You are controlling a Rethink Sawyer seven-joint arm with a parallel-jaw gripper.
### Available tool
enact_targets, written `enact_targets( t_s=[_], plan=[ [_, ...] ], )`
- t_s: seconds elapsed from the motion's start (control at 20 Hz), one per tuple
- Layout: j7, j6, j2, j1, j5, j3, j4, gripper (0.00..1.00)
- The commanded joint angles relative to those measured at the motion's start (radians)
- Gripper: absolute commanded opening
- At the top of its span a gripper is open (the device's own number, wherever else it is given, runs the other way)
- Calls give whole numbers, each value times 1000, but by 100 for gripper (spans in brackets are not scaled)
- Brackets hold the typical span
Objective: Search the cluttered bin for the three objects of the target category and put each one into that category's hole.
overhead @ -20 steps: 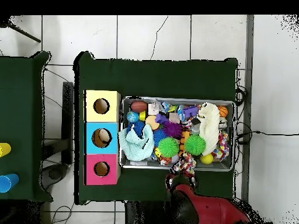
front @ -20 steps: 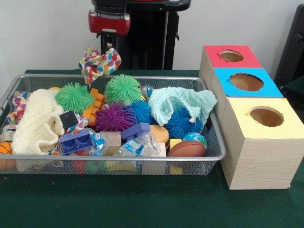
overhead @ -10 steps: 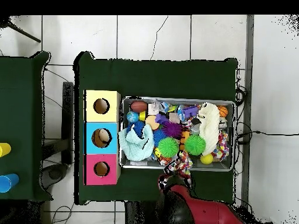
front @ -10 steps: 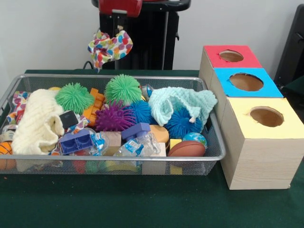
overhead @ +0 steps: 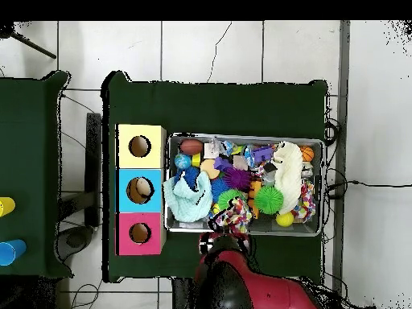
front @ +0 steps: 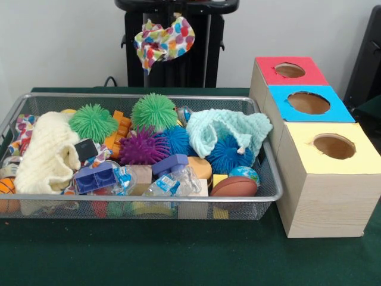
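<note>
A spotted multicoloured cloth point(front: 164, 40) hangs in the air behind the wire bin point(front: 143, 198), above its back rim. My gripper point(front: 174, 16) holds the cloth's top at the picture's upper edge and is mostly hidden. In the overhead view the cloth point(overhead: 233, 216) hangs over the bin's lower edge, just past the red arm point(overhead: 233, 282). A cream cloth point(front: 47, 155) lies at the bin's left and a mint cloth point(front: 229, 128) at its right. Beside the bin stand three boxes with a red hole point(front: 290, 70), a blue hole point(front: 308, 102) and a yellow hole point(front: 334, 146).
The bin also holds spiky balls in green point(front: 155, 111), purple point(front: 143, 147) and blue point(front: 229, 155), plastic bricks point(front: 95, 177), small bottles point(front: 169, 183) and a toy football point(front: 235, 186). Green cloth covers the table point(front: 178, 250).
The spotted cloth has risen and shifted right in the front view, toward the boxes. The arm's red head has left the front view; overhead, the arm swung left.
</note>
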Motion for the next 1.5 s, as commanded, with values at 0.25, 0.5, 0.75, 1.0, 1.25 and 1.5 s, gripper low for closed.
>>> enact_targets(
  t_s=[0.25, 0.5, 0.75, 1.0, 1.25, 1.5],
  plan=[
    [167, 267, -71, 164, 136, 23, -111, 0],
    [201, 306, -5, 228, 152, -5, -203, 0],
    [241, 320, 68, 294, 146, -47, -299, 0],
    [256, 299, 118, 336, 164, -79, -351, 0],
    [285, 303, 163, 397, 179, -118, -400, 0],
    [309, 338, 212, 466, 194, -165, -473, 0]
  ],
)
